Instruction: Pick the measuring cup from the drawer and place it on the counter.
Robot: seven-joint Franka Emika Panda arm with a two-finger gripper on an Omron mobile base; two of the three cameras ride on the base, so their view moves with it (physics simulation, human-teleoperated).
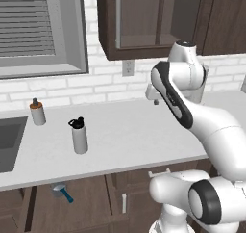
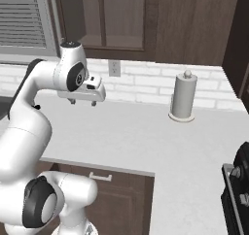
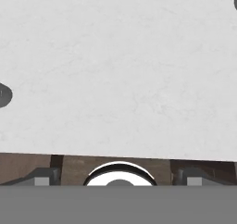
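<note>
Grey measuring cup (image 1: 60,190), teal handle, lies in the open drawer (image 1: 43,213) below the counter (image 1: 129,140).

Glossy white rounded arm links; dark grey joint caps and bands; bulbous white base.

A white brick wall (image 1: 103,80) runs behind the worktop, with a socket (image 1: 127,67) set in it. A window (image 1: 41,30) with grey slatted blinds and a grey frame fills the upper left of the left base view. Dark brown wall cabinets (image 1: 158,18) hang over the wall, one with a silver bar handle (image 1: 118,18). Below the worktop's front edge stand dark brown base cabinets (image 2: 121,193). Near the back edge on the right stands a paper towel holder (image 2: 183,97). A dark appliance (image 2: 238,190) sits at the right edge. The light is even and soft.
</note>
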